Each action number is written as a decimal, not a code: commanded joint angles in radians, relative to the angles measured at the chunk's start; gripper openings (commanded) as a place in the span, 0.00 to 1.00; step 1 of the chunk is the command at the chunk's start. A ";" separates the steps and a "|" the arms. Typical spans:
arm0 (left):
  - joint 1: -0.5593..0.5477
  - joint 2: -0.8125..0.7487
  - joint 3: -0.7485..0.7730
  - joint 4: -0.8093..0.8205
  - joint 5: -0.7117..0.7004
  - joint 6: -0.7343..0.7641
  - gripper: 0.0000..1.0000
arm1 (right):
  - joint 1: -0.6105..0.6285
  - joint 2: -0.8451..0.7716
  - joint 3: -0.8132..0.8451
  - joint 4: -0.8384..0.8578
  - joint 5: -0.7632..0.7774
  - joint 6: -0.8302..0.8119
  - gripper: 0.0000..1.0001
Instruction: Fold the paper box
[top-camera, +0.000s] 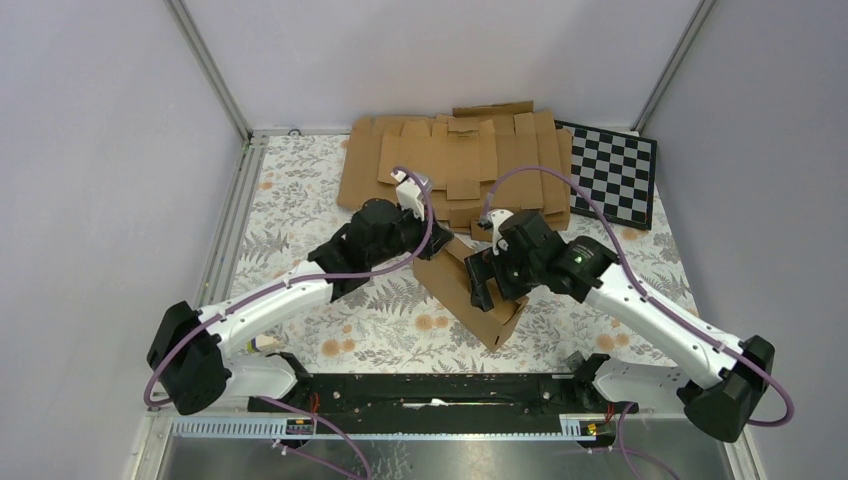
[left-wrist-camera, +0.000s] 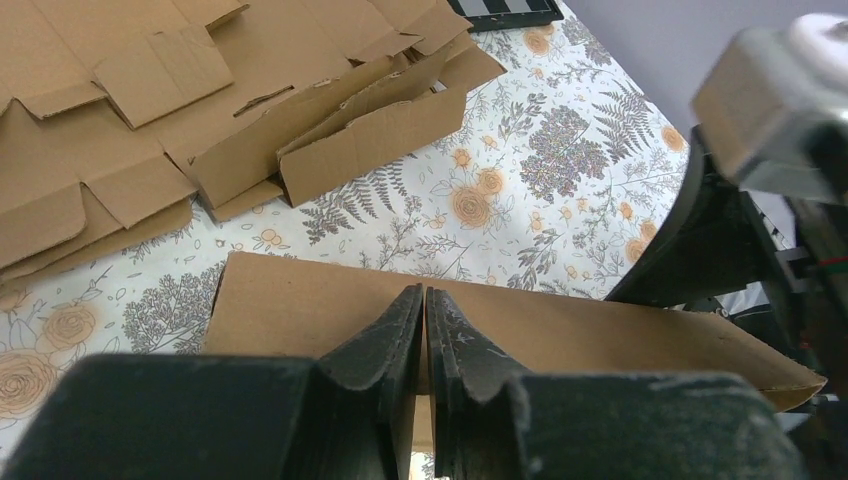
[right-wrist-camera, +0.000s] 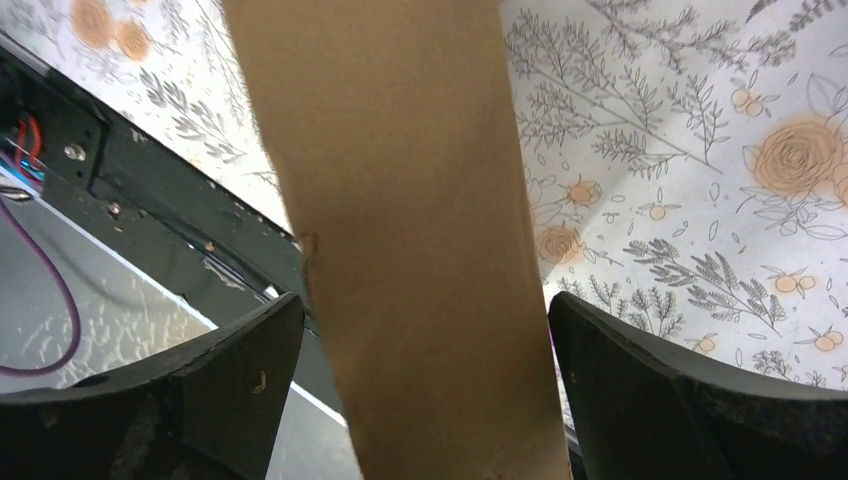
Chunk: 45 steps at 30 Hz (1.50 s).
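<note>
The paper box (top-camera: 490, 308) is a partly folded brown cardboard piece standing tilted on the floral mat between both arms. My left gripper (top-camera: 430, 250) is at the box's far left edge. In the left wrist view its jaws (left-wrist-camera: 425, 293) are shut on a thin cardboard wall, with the box's long panel (left-wrist-camera: 600, 335) lying across just beyond the fingertips. My right gripper (top-camera: 483, 290) is over the box's middle. In the right wrist view its jaws (right-wrist-camera: 425, 300) are wide open, and a wide panel of the box (right-wrist-camera: 400, 150) runs between them, nearly filling the gap.
A pile of flat cardboard blanks (top-camera: 450, 165) lies at the back, also in the left wrist view (left-wrist-camera: 150, 100). A checkerboard (top-camera: 612, 172) lies at the back right. The black base rail (top-camera: 440, 390) runs along the near edge, and metal frame posts stand at the back corners.
</note>
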 joint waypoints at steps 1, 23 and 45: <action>0.002 -0.035 -0.056 0.015 -0.019 -0.021 0.14 | 0.008 0.029 0.027 -0.041 -0.027 -0.051 1.00; 0.002 -0.033 -0.127 -0.020 -0.003 -0.021 0.15 | 0.012 -0.063 0.215 -0.252 -0.062 -0.058 0.85; 0.002 -0.034 -0.099 -0.065 -0.003 0.011 0.15 | 0.012 -0.126 0.057 -0.215 -0.140 -0.003 0.09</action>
